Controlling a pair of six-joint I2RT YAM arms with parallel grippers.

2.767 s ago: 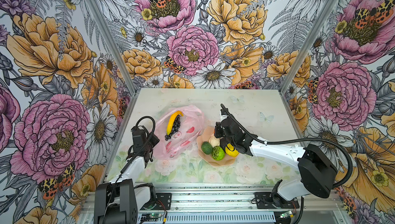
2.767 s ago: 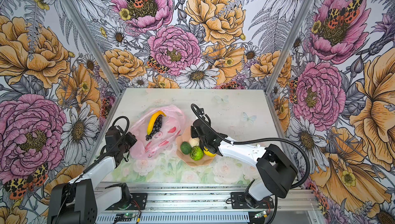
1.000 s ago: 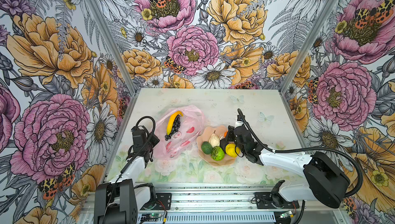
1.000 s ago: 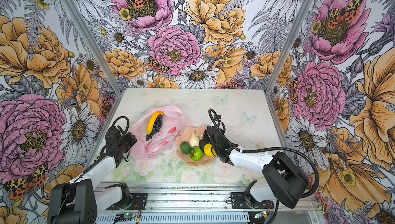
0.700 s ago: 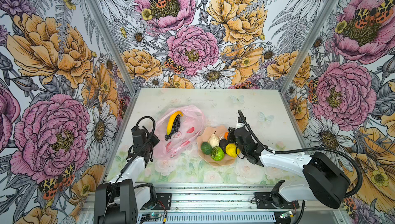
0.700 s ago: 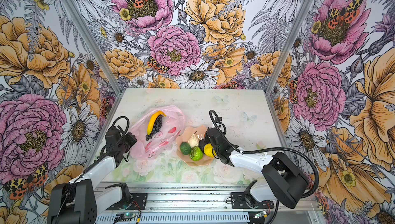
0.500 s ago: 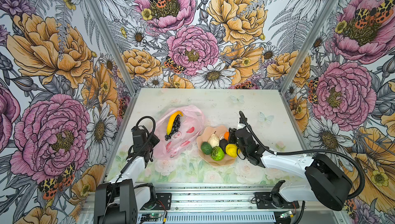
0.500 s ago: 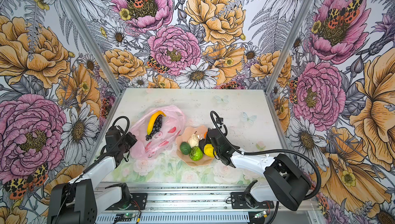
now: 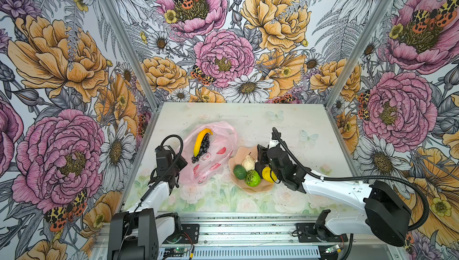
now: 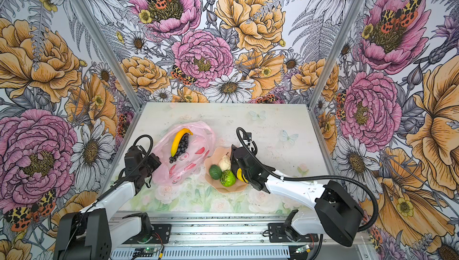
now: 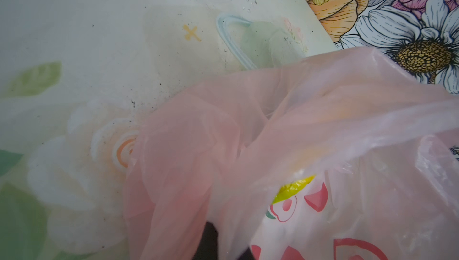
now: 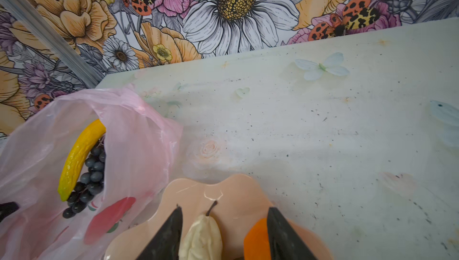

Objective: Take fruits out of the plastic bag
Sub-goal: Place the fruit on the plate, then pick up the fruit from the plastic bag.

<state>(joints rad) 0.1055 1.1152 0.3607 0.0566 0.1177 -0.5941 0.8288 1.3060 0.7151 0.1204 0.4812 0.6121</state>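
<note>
The right tool, jaws newly spread and empty over the dish, is close to the orange piece beside the pear; the left tool stays shut on the bag, where banana and grapes remain to be removed.

Lab test cell, floral-papered walls

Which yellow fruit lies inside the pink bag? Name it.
The banana, curved beside the grape bunch in the plastic bag; the lemon, the other yellow fruit, sits in the peach dish.
</note>
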